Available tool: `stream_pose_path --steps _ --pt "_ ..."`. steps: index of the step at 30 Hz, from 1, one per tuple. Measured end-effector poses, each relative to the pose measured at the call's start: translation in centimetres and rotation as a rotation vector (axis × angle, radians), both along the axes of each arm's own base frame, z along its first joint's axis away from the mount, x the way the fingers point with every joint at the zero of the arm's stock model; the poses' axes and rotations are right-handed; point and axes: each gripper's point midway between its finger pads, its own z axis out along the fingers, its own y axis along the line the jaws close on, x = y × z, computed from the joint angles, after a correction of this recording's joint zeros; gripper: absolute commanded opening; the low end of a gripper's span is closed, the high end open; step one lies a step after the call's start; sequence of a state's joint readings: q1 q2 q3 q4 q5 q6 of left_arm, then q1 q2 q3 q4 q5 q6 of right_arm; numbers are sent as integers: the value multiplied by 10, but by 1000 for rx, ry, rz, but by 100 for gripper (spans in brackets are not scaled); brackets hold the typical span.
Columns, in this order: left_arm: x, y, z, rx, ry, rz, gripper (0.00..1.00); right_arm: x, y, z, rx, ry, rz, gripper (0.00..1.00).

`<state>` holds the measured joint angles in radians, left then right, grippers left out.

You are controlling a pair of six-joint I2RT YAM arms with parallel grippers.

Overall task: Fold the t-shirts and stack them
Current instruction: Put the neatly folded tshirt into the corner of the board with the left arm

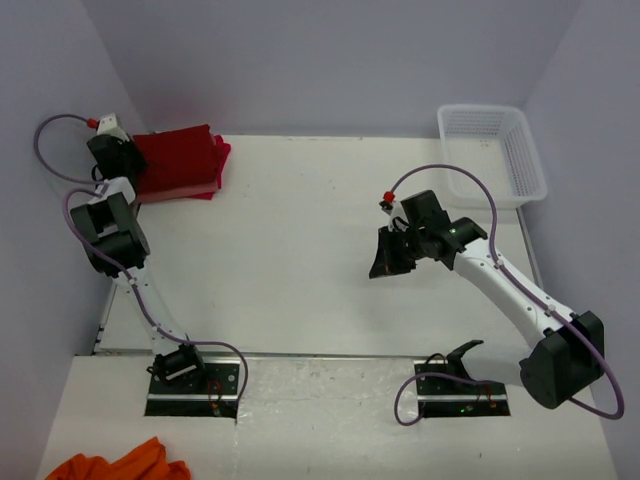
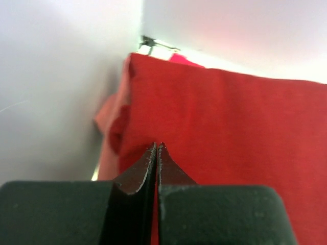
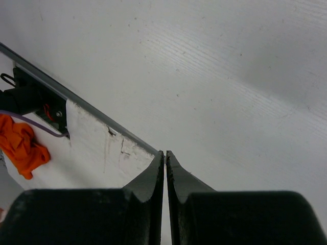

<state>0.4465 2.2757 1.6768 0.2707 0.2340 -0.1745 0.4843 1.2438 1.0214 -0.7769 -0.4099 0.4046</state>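
Observation:
A folded stack of t-shirts lies at the back left corner of the table. The dark red shirt (image 1: 175,155) is on top and fills the left wrist view (image 2: 230,127). A salmon-pink shirt (image 2: 106,153) shows under its left edge, and its edge also shows in the top view (image 1: 190,190). A brighter red shirt (image 2: 185,60) peeks out at the far side. My left gripper (image 1: 115,158) is shut and empty, its tips (image 2: 157,146) just above the stack's left part. My right gripper (image 1: 388,262) is shut and empty above the bare table (image 3: 164,153), far from the stack.
A white plastic basket (image 1: 495,150) stands at the back right corner. An orange cloth (image 1: 120,465) lies on the low shelf in front of the left arm's base and also shows in the right wrist view (image 3: 20,145). Walls close in the table's left and back sides.

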Motion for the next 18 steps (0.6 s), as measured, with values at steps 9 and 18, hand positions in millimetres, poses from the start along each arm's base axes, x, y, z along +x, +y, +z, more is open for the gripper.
stream_pose_path --steps 9,18 --pt "0 -55 117 42 -154 -49 0 -2 0 11 20 -45 4 32" --pt "-59 -158 307 89 -479 -149 29 -2 9 49 94 -227 32 57"
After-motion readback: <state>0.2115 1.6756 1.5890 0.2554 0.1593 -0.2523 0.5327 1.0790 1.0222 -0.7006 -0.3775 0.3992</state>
